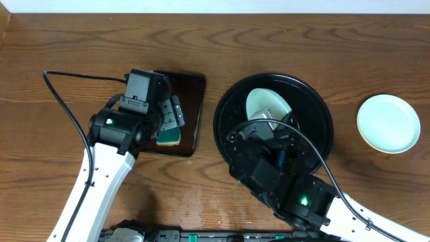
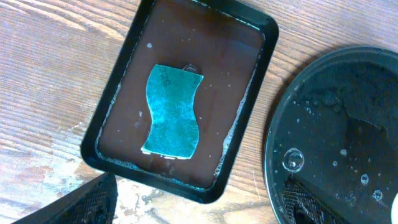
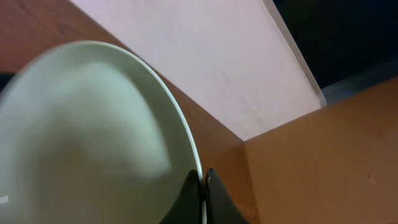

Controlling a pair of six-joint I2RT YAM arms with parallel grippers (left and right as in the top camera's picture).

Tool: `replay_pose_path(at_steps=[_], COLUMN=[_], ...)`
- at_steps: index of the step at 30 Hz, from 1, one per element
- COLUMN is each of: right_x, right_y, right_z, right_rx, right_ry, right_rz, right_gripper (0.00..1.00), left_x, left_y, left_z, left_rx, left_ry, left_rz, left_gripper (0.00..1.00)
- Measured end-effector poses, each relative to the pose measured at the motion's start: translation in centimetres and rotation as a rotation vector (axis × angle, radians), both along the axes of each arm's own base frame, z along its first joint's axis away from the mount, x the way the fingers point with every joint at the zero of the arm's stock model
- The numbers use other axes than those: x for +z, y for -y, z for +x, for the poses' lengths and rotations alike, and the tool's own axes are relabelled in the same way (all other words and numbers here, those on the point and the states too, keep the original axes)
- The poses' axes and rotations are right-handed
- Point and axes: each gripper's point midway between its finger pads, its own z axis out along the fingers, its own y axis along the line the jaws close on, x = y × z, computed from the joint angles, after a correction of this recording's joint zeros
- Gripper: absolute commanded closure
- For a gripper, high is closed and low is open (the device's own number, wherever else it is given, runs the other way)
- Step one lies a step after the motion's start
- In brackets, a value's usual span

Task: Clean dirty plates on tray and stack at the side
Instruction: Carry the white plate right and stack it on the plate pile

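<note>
My wooden table (image 1: 67, 40) carries everything. The round black tray (image 1: 316, 114) sits right of centre on it, with the smaller brown tray (image 1: 193, 91) just beside it on the left. One mint plate (image 1: 388, 123) lies on the table, well to the right of the black tray. A second plate (image 1: 267, 106) is over the black tray, its rim pinched in my right jaws. My left jaws stand wide above the teal sponge (image 2: 172, 111), which lies flat in the brown tray, clear of them.
</note>
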Motion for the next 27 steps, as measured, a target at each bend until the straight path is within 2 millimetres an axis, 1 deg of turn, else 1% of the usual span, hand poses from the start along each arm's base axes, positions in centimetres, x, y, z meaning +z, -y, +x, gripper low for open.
replay_pose_path(at_steps=[1, 3, 6, 9, 11, 12, 13, 17, 18, 21, 22, 23, 24, 25, 27], right_x=[-0.1, -0.6, -2.4, -4.6, -6.3, -6.8, -7.6, -9.5, -9.8, -10.1, -10.0, -9.9, -9.9, -10.1, -10.7], right_y=[0.2, 1.3, 4.0, 7.3, 10.4, 11.6, 13.3, 18.7, 20.5, 24.9, 25.7, 28.0, 29.3, 31.1, 33.8], right_z=[0.0, 0.2, 0.7, 1.6, 2.5, 2.7, 3.0, 3.5, 3.4, 2.8, 2.7, 2.2, 2.0, 1.6, 0.7], right_rx=[-0.009, -0.054, -0.162, -0.307, -0.443, -0.488, -0.551, -0.711, -0.757, -0.855, -0.873, -0.92, -0.942, -0.981, -1.05], right_ry=[0.001, 0.002, -0.032, -0.09, -0.131, -0.143, -0.165, -0.208, -0.202, -0.146, -0.129, -0.078, -0.049, -0.011, 0.038], right_rz=[0.012, 0.065, 0.198, 0.37, 0.531, 0.579, 0.655, 0.88, 0.942, 1.084, 1.107, 1.157, 1.19, 1.216, 1.25], right_gripper=[0.99, 0.99, 0.99, 0.99, 0.99, 0.99, 0.99, 0.99, 0.99, 0.99, 0.99, 0.99, 0.99, 0.99, 0.99], left_x=[0.0, 0.0, 0.0, 0.0, 0.0, 0.0, 0.0, 0.0, 0.0, 0.0, 0.0, 0.0, 0.0, 0.0, 0.0], left_y=[0.0, 0.0, 0.0, 0.0, 0.0, 0.0, 0.0, 0.0, 0.0, 0.0, 0.0, 0.0, 0.0, 0.0, 0.0], left_z=[0.0, 0.0, 0.0, 0.0, 0.0, 0.0, 0.0, 0.0, 0.0, 0.0, 0.0, 0.0, 0.0, 0.0, 0.0], left_rx=[0.0, 0.0, 0.0, 0.0, 0.0, 0.0, 0.0, 0.0, 0.0, 0.0, 0.0, 0.0, 0.0, 0.0, 0.0], left_ry=[0.0, 0.0, 0.0, -0.001, 0.0, 0.0, 0.0, 0.0, -0.001, 0.0, 0.0, 0.0, -0.001, 0.0, -0.001], left_rz=[0.0, 0.0, 0.0, 0.0, 0.0, 0.0, 0.0, 0.0, 0.0, 0.0, 0.0, 0.0, 0.0, 0.0, 0.0], left_gripper=[0.15, 0.15, 0.15, 0.15, 0.15, 0.15, 0.15, 0.15, 0.15, 0.15, 0.15, 0.15, 0.15, 0.15, 0.15])
